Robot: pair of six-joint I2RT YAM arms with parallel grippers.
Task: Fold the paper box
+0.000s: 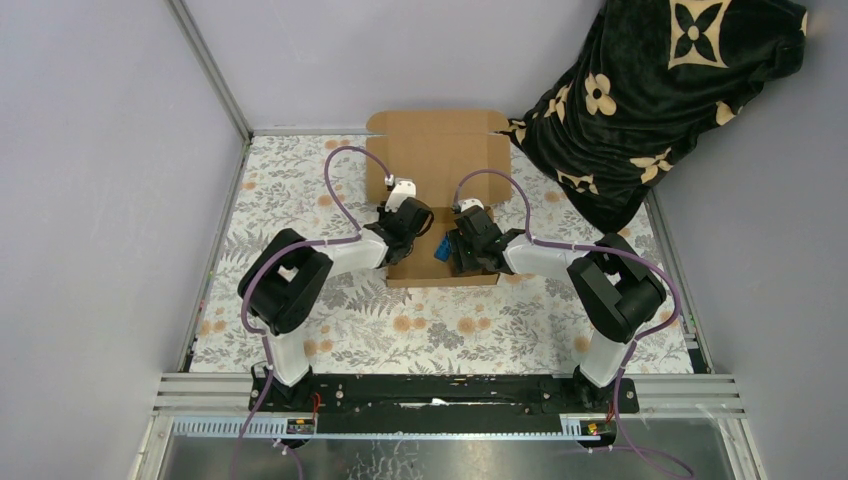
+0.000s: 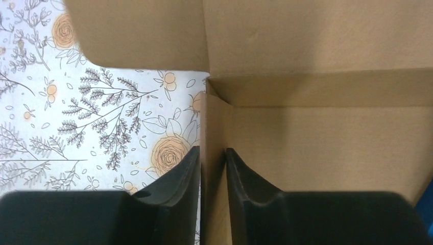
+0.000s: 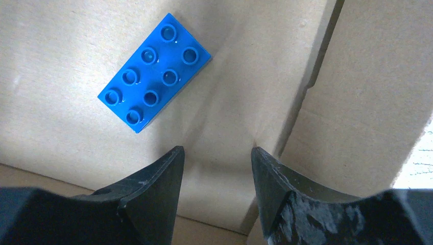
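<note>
At the back middle of the floral table [image 1: 290, 190] lies the paper box [image 1: 440, 150], its lid flap flat towards the far wall. On its left edge, the left gripper [image 2: 212, 153] pinches the raised side wall between both fingers. Further right, the right gripper [image 3: 217, 150] hangs spread over the box floor, near a blue brick [image 3: 153, 71].
</note>
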